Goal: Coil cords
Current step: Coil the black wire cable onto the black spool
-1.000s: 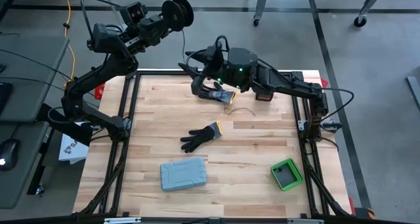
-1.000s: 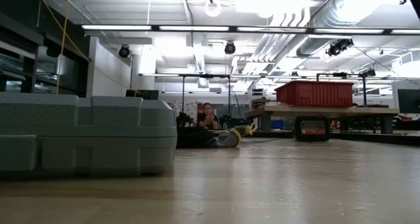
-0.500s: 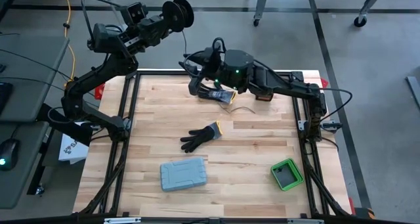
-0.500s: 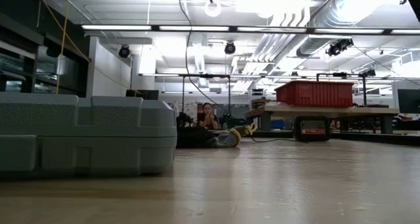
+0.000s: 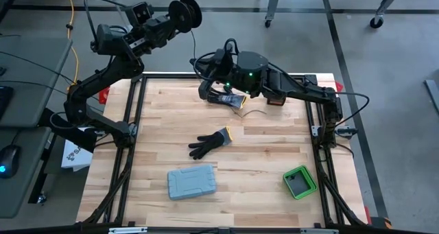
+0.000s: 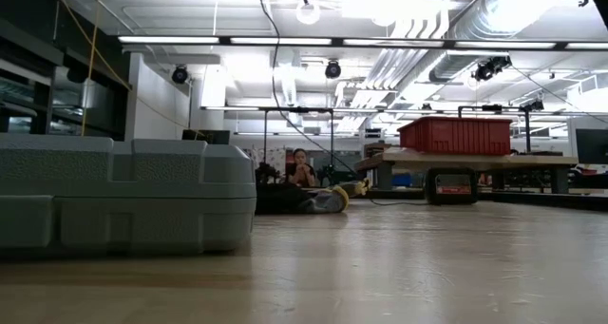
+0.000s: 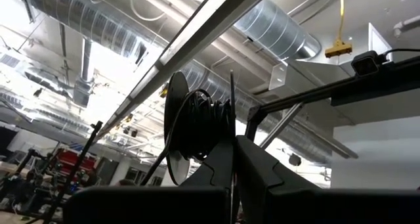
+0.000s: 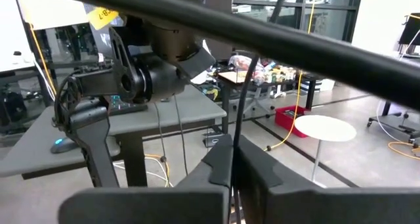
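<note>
**Cord pinched at the far edge of the table**

Fingers of our right gripper are pressed together over the far edge of the table, and in the right wrist view a thin dark cord runs straight up from between their tips. From above, that cord climbs from the right gripper toward a black spool, which our left gripper holds raised beyond the table's far left corner. In the left wrist view the left fingers are clamped on the spool, whose core carries dark windings of cord. A further loose strand curves on the wood just beside the right arm.

Under the right gripper lies a black work glove with a yellow cuff. A second black glove rests near the table's middle, well apart from the first. A grey plastic case sits toward the near left, and a green box toward the near right. A small red and black object lies beside the right arm at the far edge.

From table height, the grey case fills the left side, and a person sits in the room beyond. A thin dark line hangs down from above in that view.
</note>
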`<state>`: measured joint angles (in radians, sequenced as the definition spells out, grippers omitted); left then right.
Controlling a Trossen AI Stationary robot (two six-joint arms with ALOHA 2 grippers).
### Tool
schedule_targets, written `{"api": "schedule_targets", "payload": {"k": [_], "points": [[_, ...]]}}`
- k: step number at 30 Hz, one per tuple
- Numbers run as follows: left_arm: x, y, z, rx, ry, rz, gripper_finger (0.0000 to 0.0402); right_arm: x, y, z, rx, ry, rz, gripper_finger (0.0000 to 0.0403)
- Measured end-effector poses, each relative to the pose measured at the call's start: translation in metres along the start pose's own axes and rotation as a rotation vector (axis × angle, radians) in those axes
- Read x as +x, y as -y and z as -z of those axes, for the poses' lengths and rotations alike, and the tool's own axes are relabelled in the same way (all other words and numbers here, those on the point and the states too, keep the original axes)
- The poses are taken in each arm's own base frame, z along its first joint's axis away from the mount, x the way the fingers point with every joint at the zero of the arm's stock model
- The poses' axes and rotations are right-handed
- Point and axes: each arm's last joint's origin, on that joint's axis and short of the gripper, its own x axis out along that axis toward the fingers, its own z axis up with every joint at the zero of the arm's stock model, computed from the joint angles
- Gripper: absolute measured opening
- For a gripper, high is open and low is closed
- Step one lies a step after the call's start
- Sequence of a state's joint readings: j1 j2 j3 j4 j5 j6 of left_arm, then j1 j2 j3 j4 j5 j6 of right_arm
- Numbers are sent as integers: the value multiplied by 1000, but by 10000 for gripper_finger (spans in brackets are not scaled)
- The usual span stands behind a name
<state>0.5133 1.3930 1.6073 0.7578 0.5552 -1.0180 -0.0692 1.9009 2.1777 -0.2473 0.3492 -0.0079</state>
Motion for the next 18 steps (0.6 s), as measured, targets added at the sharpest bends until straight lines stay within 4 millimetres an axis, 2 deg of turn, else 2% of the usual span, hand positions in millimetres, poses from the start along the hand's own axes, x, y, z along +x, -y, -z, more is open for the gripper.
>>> {"api": "schedule_targets", "payload": {"k": [5, 10, 18], "points": [[0, 0, 0, 17, 0, -1, 1, -1, -2, 2, -8, -19, -4, 2], [-6, -1, -10, 110, 7, -35, 1, -8, -9, 2, -21, -62, -37, 1], [-26, -8, -28, 225, -70, -261, 1, -34, -19, -9, -41, -108, -87, 1]]}}
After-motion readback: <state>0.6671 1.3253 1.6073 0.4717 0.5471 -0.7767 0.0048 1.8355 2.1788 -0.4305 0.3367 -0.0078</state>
